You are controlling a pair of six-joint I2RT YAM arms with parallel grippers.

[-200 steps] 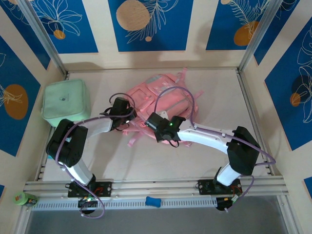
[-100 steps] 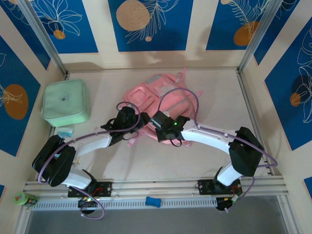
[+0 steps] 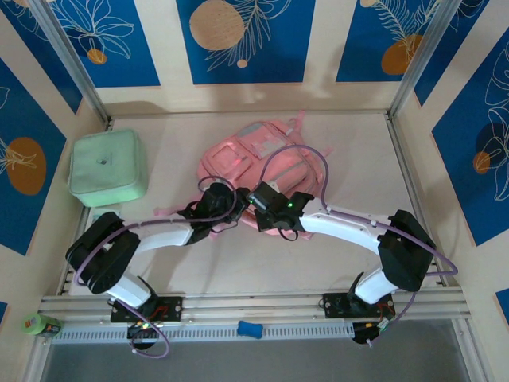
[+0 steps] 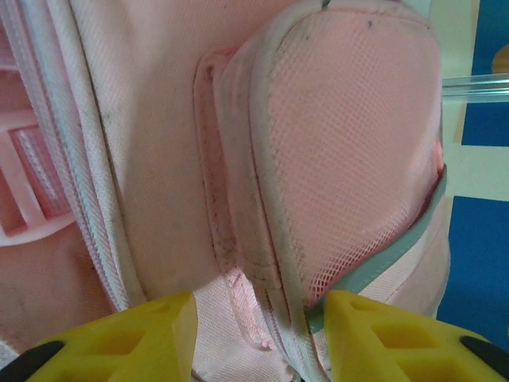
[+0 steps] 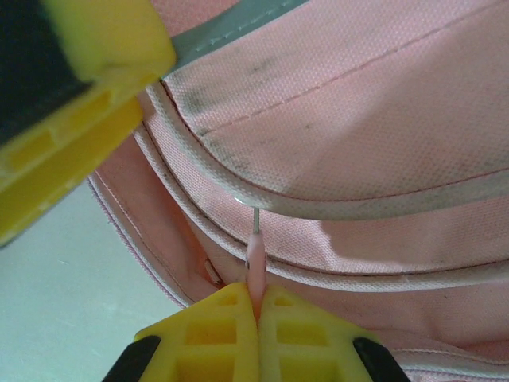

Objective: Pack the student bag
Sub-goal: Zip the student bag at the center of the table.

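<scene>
Where both arms meet over the student bag [image 3: 262, 163], your right tool [image 5: 258, 318] pinches, apparently, a zip pull [image 5: 255, 263]; left tool [image 4: 258, 322] half-open.

A mint green square zip case [image 3: 107, 167] lies flat at the far left of the pale table [image 3: 358, 159], well apart from a small blue object [image 3: 250, 329] on the near-edge aluminium rail [image 3: 262, 306] and a green item [image 3: 40, 325] at the near-left corner, with blue floral wall panels [image 3: 238, 40] enclosing the table.
</scene>
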